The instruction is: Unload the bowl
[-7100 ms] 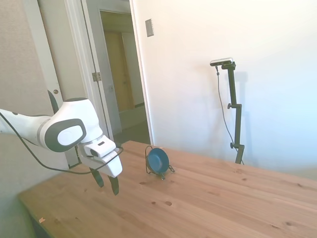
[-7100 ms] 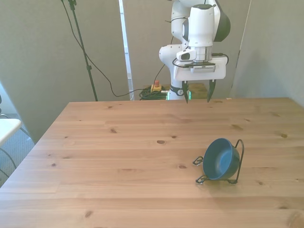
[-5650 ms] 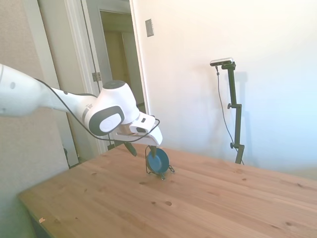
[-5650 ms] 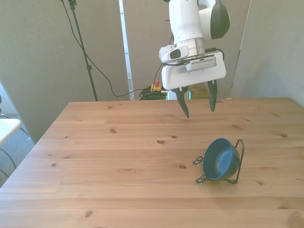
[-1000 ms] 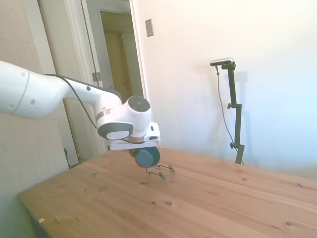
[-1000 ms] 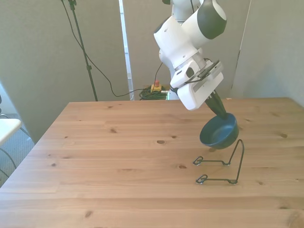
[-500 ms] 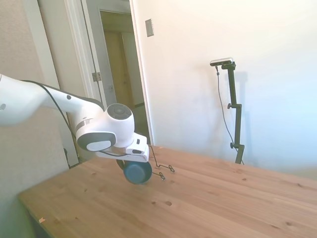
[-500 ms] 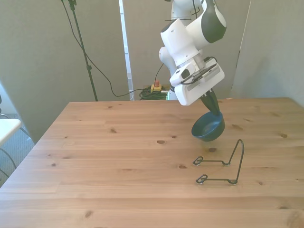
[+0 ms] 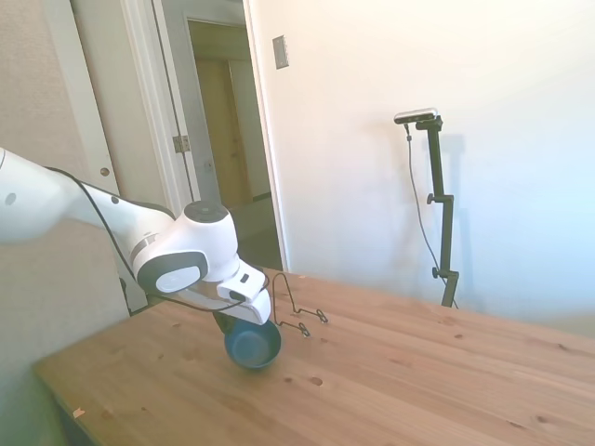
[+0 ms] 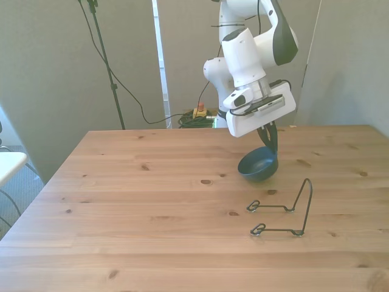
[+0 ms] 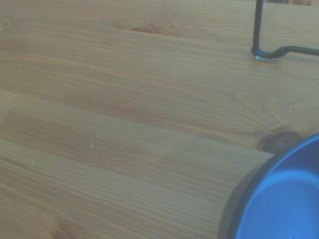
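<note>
Teal-blue and smooth, the bowl (image 10: 258,165) hung from my gripper (image 10: 270,144), whose dark fingers were clamped on its rim at the side toward the right of the front view, one finger inside the rim and one outside. In the front view the bowl sat at centre-right of the frame, tilted, its open side turned up and toward the frame's left, its base close above the wooden table (image 10: 146,213); whether the base touched the boards could not be determined. The black wire rack (image 10: 285,210) stood on the table at lower right of the bowl in that view, apart from it, with its upright loop on the right and its two feet pointing left. In the side view the bowl (image 9: 252,345) appeared at lower centre-left, directly beneath my gripper (image 9: 232,322), with the wire rack (image 9: 299,308) just behind it toward the wall. In the wrist view, the blurred blue rim of the bowl (image 11: 279,199) filled one corner, a bent section of the wire rack (image 11: 269,35) crossed the corner above it, and table (image 11: 124,119) planks lay between them.
</note>
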You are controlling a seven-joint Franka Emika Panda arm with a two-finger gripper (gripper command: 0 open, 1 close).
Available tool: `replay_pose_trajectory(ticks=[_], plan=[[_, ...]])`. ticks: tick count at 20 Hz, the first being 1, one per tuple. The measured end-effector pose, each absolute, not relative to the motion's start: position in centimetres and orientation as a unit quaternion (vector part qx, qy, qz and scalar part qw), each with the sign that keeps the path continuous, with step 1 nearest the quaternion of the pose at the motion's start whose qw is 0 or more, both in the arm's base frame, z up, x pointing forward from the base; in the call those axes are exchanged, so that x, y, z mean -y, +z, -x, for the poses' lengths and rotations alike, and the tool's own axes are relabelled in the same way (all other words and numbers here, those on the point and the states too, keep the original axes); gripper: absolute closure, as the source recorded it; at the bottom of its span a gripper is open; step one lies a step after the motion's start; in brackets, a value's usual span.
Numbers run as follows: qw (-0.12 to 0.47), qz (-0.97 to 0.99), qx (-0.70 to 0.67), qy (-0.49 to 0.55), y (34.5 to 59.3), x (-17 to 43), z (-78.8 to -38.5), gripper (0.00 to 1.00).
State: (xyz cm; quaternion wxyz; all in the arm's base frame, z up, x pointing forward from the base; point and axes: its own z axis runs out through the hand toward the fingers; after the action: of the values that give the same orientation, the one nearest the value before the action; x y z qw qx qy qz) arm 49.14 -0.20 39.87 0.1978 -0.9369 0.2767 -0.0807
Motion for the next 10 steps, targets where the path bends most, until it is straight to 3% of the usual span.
replay_pose_trajectory(ticks=[2, 3, 10], plan=[[0.196, 0.932, -0.298, -0.067, 39.6, 0.3, -49.3, 1.0], [0.197, 0.931, -0.303, -0.057, 39.4, 0.5, -49.5, 0.0], [0.187, 0.928, -0.323, -0.022, 38.0, 0.7, -51.1, 0.0]])
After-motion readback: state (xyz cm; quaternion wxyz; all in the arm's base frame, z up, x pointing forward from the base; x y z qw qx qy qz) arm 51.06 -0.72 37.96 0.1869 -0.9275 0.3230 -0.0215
